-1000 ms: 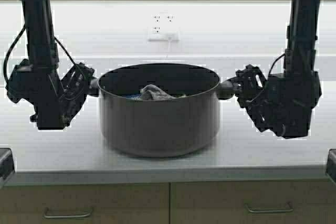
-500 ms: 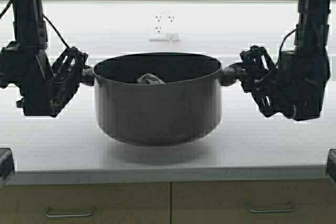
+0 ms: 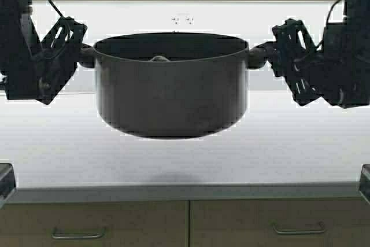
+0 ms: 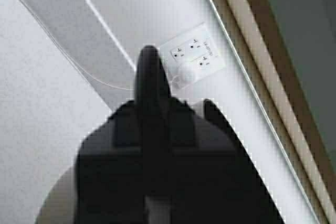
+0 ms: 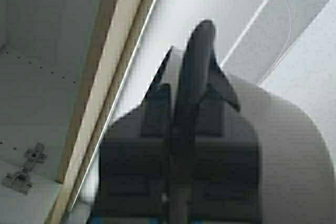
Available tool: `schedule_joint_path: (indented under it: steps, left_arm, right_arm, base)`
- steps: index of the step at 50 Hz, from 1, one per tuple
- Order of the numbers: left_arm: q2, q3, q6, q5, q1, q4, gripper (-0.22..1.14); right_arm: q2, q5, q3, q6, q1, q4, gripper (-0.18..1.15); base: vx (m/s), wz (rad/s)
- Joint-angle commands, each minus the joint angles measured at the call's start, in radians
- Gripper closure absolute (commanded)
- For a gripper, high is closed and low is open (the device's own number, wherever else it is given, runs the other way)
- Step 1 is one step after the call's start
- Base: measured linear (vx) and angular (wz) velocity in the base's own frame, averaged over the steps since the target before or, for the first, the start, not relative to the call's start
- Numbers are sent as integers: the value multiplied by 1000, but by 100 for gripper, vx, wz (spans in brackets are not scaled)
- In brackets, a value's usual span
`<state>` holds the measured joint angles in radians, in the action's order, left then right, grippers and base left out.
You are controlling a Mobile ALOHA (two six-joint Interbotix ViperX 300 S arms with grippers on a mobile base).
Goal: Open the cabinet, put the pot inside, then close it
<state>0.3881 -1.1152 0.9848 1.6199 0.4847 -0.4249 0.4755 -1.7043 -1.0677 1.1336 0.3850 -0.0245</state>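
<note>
The pot (image 3: 171, 85) hangs clear of the countertop (image 3: 185, 154), open air beneath its base and only its shadow on the surface below. Left gripper (image 3: 81, 55) and right gripper (image 3: 260, 56) are clamped on the two side handles, occupying both flanks. Behind stands the backsplash with its wall outlet (image 4: 195, 59). Overhead, the cabinet (image 5: 47, 77) shows an open grey interior behind its lower front edge.

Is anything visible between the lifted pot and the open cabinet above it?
Nothing visible blocks it. The pot hangs clear of the counter, held by the left gripper and right gripper. The cabinet interior shows open in the right wrist view.
</note>
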Motion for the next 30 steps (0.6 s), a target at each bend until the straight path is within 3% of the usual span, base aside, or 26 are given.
schedule_joint_path:
  steps: [1,30]
  left_arm:
    - [-117,-40,-31,2,104,-34,90]
    - [-417,-110,-241,-202,310,-206,89]
  right_arm:
    - [-114,-21,-25,-20,97,-3,90]
    - [-321,54,-121,-25,222,115,90]
  base:
    - [-1,1]
    - [-1,2]
